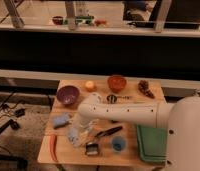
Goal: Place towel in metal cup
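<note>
**Tool low over the towel**

The white arm's tool [81,131] hangs with jaws apart right at the small wrinkled grey-blue cloth towel [73,136] on the wooden desk [100,156]. Just right of the tool and nearer the camera stands the shiny silver metal cup [92,148]. A blue rectangular sponge [60,120] lies to its left.

The table [48,150] is pale matt wood, and the arm [123,112] across it has a smooth white shell down to the gripper [83,131] at the near left, just by the towel [74,135], a soft wrinkled cloth. Near it the metal cup [93,148] shines silver; the purple bowl [68,95] and orange bowl [116,82] look smooth and glossy, the green tray [152,146] matt plastic.
</note>
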Controlling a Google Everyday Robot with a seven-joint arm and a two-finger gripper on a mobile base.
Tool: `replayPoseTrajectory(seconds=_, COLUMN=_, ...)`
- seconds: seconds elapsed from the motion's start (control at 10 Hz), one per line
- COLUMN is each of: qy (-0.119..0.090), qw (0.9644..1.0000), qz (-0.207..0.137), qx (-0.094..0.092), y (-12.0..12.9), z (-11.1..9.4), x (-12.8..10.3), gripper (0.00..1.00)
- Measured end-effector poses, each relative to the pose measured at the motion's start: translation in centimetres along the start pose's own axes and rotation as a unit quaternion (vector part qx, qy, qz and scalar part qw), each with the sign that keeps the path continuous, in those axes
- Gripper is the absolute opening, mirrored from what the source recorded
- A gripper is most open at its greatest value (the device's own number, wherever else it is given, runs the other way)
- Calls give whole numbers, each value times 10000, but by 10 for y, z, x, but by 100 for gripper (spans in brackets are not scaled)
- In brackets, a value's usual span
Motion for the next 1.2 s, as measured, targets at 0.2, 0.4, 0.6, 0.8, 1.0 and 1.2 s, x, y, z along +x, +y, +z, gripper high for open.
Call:
replayPoseTrajectory(seconds=0.2, qy=-27, qw=9999, qz=74, qx=-86, y=3, z=6, x=6, gripper=80)
replayPoseTrajectory(seconds=0.4, qy=-73, qw=9998, qz=115, qx=-146, y=4, z=10, x=8, gripper=80)
replayPoseTrajectory(seconds=0.6, qy=-140, qw=9996, qz=144, qx=-204, y=6, z=14, x=10, gripper=80)
replayPoseTrajectory(seconds=0.8, qy=-219, qw=9992, qz=156, qx=-280, y=7, z=18, x=12, gripper=80)
replayPoseTrajectory(seconds=1.0, qy=-282, qw=9990, qz=152, qx=-314, y=7, z=20, x=12, gripper=80)
replayPoseTrajectory(seconds=1.2, qy=-341, qw=9988, qz=125, qx=-331, y=8, z=21, x=11, gripper=76)
